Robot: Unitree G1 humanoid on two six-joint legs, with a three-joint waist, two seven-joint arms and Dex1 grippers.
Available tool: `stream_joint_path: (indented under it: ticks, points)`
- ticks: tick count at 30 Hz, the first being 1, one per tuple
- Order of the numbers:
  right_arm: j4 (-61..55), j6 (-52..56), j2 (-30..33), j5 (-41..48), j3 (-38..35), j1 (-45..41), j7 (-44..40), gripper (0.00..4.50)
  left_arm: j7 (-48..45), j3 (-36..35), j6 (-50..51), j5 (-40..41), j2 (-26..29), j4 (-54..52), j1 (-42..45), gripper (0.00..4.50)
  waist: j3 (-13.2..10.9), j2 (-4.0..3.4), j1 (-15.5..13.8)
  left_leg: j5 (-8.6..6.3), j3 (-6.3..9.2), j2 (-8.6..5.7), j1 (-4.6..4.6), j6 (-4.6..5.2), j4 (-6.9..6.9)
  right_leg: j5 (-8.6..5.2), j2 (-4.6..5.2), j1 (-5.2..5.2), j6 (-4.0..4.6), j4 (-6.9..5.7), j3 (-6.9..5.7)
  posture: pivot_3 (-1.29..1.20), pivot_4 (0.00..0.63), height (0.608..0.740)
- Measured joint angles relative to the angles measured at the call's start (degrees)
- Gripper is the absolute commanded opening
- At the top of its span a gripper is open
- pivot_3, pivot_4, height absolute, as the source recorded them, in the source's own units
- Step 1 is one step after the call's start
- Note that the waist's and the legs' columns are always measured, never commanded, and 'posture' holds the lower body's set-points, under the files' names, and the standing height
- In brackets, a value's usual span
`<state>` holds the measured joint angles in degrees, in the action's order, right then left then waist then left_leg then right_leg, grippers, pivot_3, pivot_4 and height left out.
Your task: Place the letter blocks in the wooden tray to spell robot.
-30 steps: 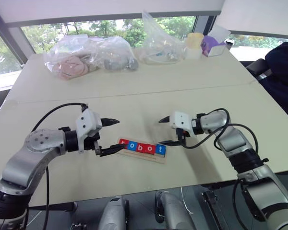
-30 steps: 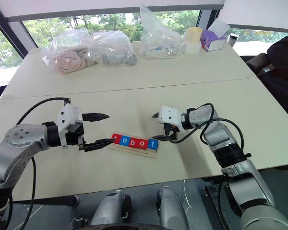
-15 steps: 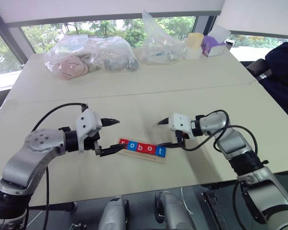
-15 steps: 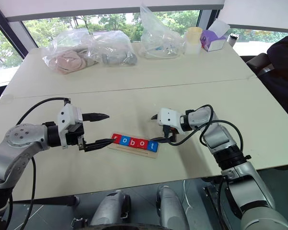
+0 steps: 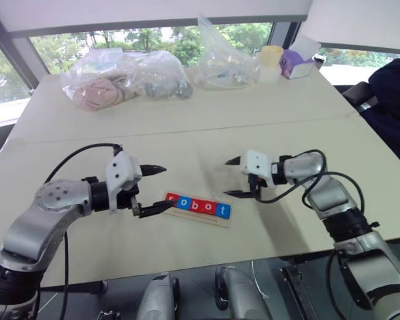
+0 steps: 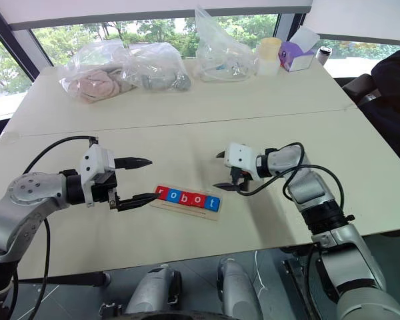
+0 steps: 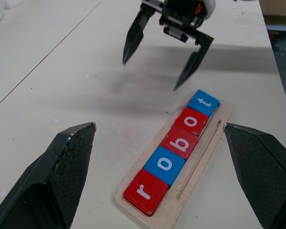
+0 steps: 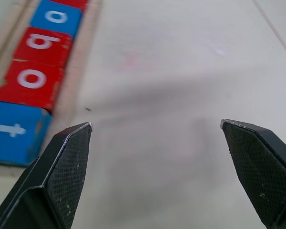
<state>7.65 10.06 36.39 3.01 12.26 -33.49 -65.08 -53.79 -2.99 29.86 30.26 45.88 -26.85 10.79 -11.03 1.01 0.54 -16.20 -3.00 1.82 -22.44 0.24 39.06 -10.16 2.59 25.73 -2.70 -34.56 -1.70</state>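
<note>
The five letter blocks (image 7: pixel 174 150) are seated in the wooden tray (image 7: pixel 201 159) on the bench (image 5: pixel 267 127), spelling "robot". Both the left pincer (image 5: pixel 154 189) and right pincer (image 5: pixel 234 177) are spread wide, empty. The tiles are judged light, stiff and slick, best pinched by opposite edges.

Both arms are silver-grey metal with round black-trimmed joints and loose black cables. Each ends in a white boxy wrist block carrying two black tapered fingers (image 7: pixel 66 162) (crosshatch-textured on the inner faces).
</note>
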Motion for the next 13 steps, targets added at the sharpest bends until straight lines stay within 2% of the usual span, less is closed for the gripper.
stream_joint_path:
  ticks: [8, 13]
  points:
    - [-26.9, 27.9, 9.4, 16.6, -13.0, 12.7, 0.8, 4.45, 0.2, -3.8, 2.9, 2.5, 2.0, -1.1, -4.0, 4.5, 0.0, -0.01, 0.0, -0.01, 0.04, 0.08, 0.0, -0.01, -0.06, -0.06, 0.06, 0.04, -0.08, 0.02, -0.01, 0.0, 0.15, 0.74]
    - [-38.6, 40.1, 14.2, 25.9, -20.0, 21.3, 1.9, 4.45, -0.3, -6.3, 3.8, 3.4, 3.6, -2.6, -6.9, 4.5, 0.0, 0.0, 0.0, -0.02, 0.05, 0.1, -0.01, -0.03, -0.07, -0.07, 0.08, 0.03, -0.08, 0.17, -0.02, 0.0, 0.15, 0.74]
